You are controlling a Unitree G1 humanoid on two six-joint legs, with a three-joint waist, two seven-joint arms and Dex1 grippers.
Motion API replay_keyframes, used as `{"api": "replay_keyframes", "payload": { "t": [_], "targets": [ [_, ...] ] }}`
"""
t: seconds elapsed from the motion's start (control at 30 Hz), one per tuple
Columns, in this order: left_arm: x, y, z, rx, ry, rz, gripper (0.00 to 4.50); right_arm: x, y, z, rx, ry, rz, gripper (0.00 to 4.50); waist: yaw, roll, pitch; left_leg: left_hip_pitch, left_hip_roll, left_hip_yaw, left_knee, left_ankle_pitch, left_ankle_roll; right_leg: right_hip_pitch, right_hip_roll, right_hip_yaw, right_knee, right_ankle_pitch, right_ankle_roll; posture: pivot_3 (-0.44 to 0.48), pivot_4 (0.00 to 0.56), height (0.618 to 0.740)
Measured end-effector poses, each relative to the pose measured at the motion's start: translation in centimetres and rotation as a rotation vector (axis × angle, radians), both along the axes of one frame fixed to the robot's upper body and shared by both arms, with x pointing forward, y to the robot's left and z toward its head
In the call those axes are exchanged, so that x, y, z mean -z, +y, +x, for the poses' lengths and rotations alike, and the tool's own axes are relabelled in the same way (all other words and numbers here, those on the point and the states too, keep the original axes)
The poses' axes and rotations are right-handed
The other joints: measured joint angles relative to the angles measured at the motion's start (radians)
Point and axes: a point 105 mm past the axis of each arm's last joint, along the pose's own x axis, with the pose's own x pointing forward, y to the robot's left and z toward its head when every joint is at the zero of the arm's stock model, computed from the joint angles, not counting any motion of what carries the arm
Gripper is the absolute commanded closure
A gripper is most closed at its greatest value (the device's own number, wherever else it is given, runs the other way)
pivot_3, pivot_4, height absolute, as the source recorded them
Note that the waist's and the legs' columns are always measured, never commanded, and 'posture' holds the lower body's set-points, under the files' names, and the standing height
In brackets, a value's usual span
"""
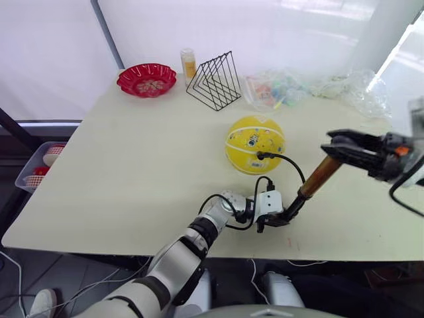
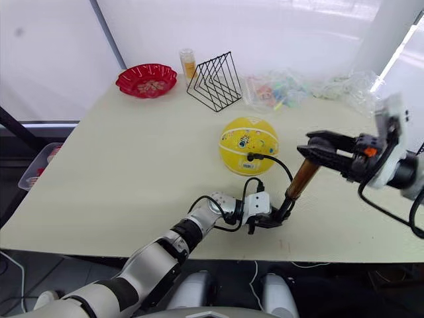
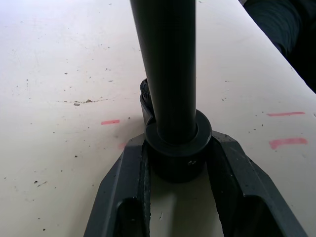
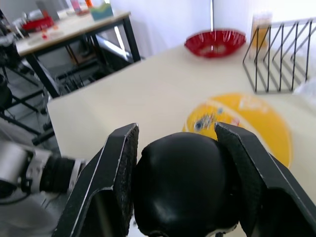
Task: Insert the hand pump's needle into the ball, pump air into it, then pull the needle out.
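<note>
Our left gripper point(image 1: 273, 218) pinches the bottom end of the pump point(image 1: 317, 179) and holds it down on the table point(image 1: 119, 165). Our right gripper point(image 1: 336, 147) is closed around the black handle point(image 4: 180, 185) at the top of the pump. So we hold the pump at both ends, and it leans up to our right.

From the pump, the hose point(image 1: 288, 161) curves over to the ball point(image 1: 254, 144), which sits just behind our left gripper. The needle point(image 1: 261, 156) seems to be stuck in the ball already. We think the first step is done. Pumping looks like the step now, and pulling the needle out is still left.

Farther back we see a wire rack point(image 1: 214, 81), a red bowl point(image 1: 147, 79), a small bottle point(image 1: 189, 64) and some plastic bags point(image 1: 311, 88). They are well apart from us, and nothing blocks our way.
</note>
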Motion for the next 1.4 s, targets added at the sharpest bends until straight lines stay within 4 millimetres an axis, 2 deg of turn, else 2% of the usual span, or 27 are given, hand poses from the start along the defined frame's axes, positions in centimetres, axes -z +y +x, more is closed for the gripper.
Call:
{"api": "replay_keyframes", "payload": {
  "t": [0.1,0.23,0.33,0.4,0.47,0.67,0.8,1.0,1.03,1.1,1.17,1.2,1.3,1.4],
  "targets": [
    [0.1,0.0,-0.1,0.000,0.002,0.001,3.38,2.3,0.5,0.1,0.016,0.033,-0.014,2.53,0.000,-0.002,-0.002,0.000,0.000,-0.001,-0.001,0.000,0.000,0.000,0.000,0.000,0.000,0.000,0.000,0.000,0.150,0.735],
    [0.1,0.1,-0.1,0.002,0.003,0.003,3.38,6.3,1.6,0.1,0.043,0.081,-0.044,2.53,0.000,0.000,-0.005,0.001,0.000,0.000,-0.002,0.000,0.000,-0.001,0.000,0.000,0.000,0.000,-0.001,0.000,0.150,0.735],
    [0.1,0.1,-0.1,0.002,0.003,0.003,3.38,7.5,1.7,0.1,0.049,0.092,-0.061,2.53,0.000,0.001,-0.005,0.001,0.000,0.000,-0.003,0.000,0.000,-0.001,0.000,0.000,0.000,0.000,-0.001,0.000,0.150,0.735],
    [0.1,0.0,-0.1,0.002,0.003,0.003,3.38,7.5,1.6,0.1,0.046,0.092,-0.059,2.53,0.000,0.002,-0.005,0.001,0.000,0.000,-0.003,0.000,0.000,-0.001,0.000,0.000,0.000,0.000,-0.001,0.000,0.150,0.735],
    [0.1,0.0,-0.1,0.004,0.002,0.003,3.38,6.9,1.5,0.3,0.045,0.086,-0.038,2.53,0.000,0.003,-0.004,0.000,0.000,0.000,-0.003,0.000,0.000,-0.001,0.000,0.000,0.000,0.000,-0.001,0.000,0.150,0.735],
    [0.0,0.0,-0.1,0.008,0.002,0.002,3.38,-0.3,0.5,0.2,-0.002,-0.064,0.064,2.53,0.001,0.006,-0.002,0.000,0.000,0.000,-0.003,0.000,0.000,-0.001,0.000,-0.001,0.000,0.000,-0.001,0.000,0.150,0.735],
    [0.0,0.0,0.0,0.007,0.001,0.001,3.38,-2.8,-0.1,0.1,-0.005,-0.104,0.086,2.53,0.001,0.006,-0.002,0.000,0.000,0.001,-0.003,0.000,0.000,-0.001,0.000,0.000,0.000,0.000,-0.001,0.000,0.150,0.735],
    [-0.2,-0.1,0.0,0.013,0.001,-0.001,3.38,-3.3,-0.1,0.1,0.009,-0.093,0.074,2.53,0.001,0.006,-0.001,-0.001,0.000,0.001,-0.003,0.000,0.000,-0.002,0.000,0.000,-0.001,0.000,-0.001,0.000,0.150,0.735],
    [-0.1,-0.1,-0.1,0.012,0.002,0.000,3.38,-2.9,-0.1,0.0,0.013,-0.092,0.074,2.53,0.002,0.005,-0.002,-0.001,0.000,0.001,-0.003,0.000,0.000,-0.002,0.000,0.000,-0.001,0.000,-0.001,0.000,0.150,0.735],
    [0.2,0.1,-0.3,0.008,0.010,0.002,3.38,-0.6,0.3,-0.3,0.031,-0.067,0.069,2.53,0.002,-0.003,-0.007,0.000,0.000,0.000,-0.006,0.000,0.000,-0.002,0.000,-0.001,-0.001,-0.001,-0.002,0.000,0.150,0.735],
    [0.2,0.1,-0.2,0.005,0.008,0.003,3.38,1.4,0.5,-0.2,0.053,-0.043,0.074,2.53,0.000,-0.002,-0.008,0.001,0.000,0.001,-0.006,0.000,0.000,-0.002,0.000,0.000,-0.001,-0.001,-0.002,0.000,0.150,0.735],
    [0.2,0.1,-0.2,0.003,0.007,0.004,3.38,3.0,0.9,-0.1,0.069,-0.029,0.074,2.53,-0.001,-0.002,-0.009,0.001,0.000,0.001,-0.006,0.000,0.000,-0.002,0.000,0.001,-0.001,-0.001,-0.002,0.000,0.150,0.735],
    [0.2,0.1,-0.2,0.003,0.007,0.004,3.38,4.5,1.2,-0.1,0.074,-0.018,0.049,2.53,0.000,-0.001,-0.009,0.001,0.000,0.001,-0.006,0.000,0.000,-0.002,0.000,0.001,-0.001,-0.001,-0.002,0.000,0.150,0.735],
    [0.3,0.2,-0.2,0.005,0.008,0.007,3.38,8.0,1.9,-0.1,0.102,-0.003,0.039,2.53,0.001,-0.002,-0.011,0.002,0.000,0.000,-0.008,0.000,0.000,-0.002,0.001,0.000,-0.001,-0.001,-0.002,0.000,0.150,0.735]
  ]
}}
